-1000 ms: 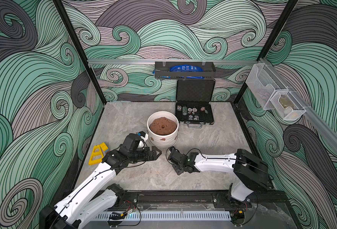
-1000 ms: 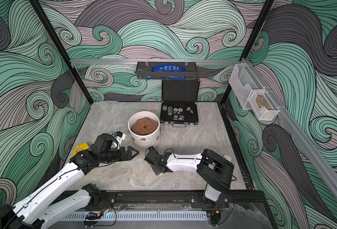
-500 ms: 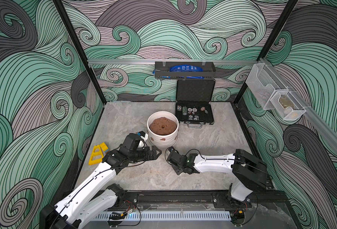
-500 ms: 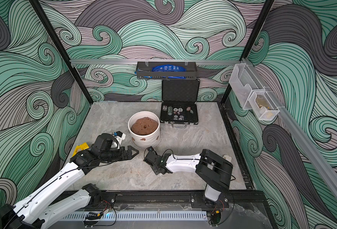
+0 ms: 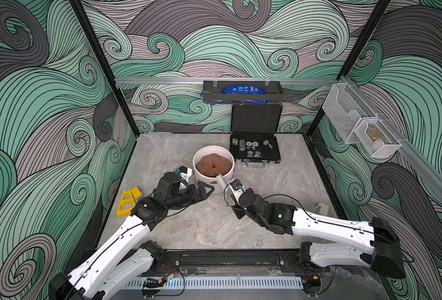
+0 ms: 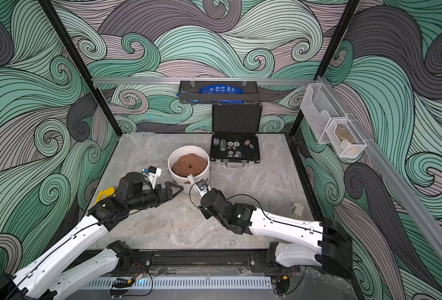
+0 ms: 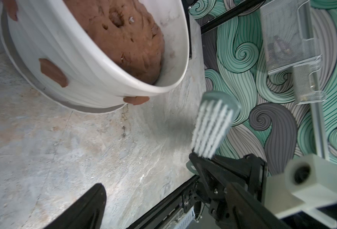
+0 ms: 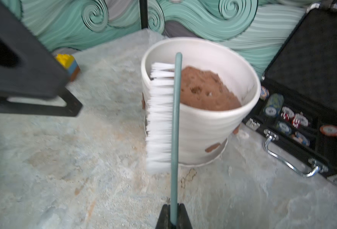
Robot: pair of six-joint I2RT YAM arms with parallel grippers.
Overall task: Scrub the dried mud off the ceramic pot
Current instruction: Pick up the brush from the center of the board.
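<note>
**Grey marbled tabletop: brush raised beside a mud-spotted white pot**

Grey marbled stone (image 5: 214,228) forms the work surface, walled by green and grey swirl murals. We see the ceramic pot (image 5: 202,180) near the table's middle, upright, with a ribbed white wall, a smooth rim and a brown soil mound (image 5: 214,165) inside. Behind it and to one side lies an open black chip case (image 5: 255,153).

Dried mud (image 7: 52,72) clings to the outer wall in flat reddish-brown patches. One sits mid-wall, and another is low down near the base (image 8: 213,147).

The right gripper (image 8: 173,215) is clamped on the thin end of a grey-green scrubbing brush (image 8: 160,119). The white bristles stand close to the pot wall but apart from it.

The left gripper (image 5: 204,191) has its jaws spread wide, holds nothing, and sits just beside the pot's near wall.

We judge the pot rigid, smooth and heavy with soil. It is likely to slide or rock under sideways scrubbing, and it could chip if knocked. The rim, or the wall opposite the brush, looks like the best place to brace it. The slim brush handle may twist in the jaws under pressure.
</note>
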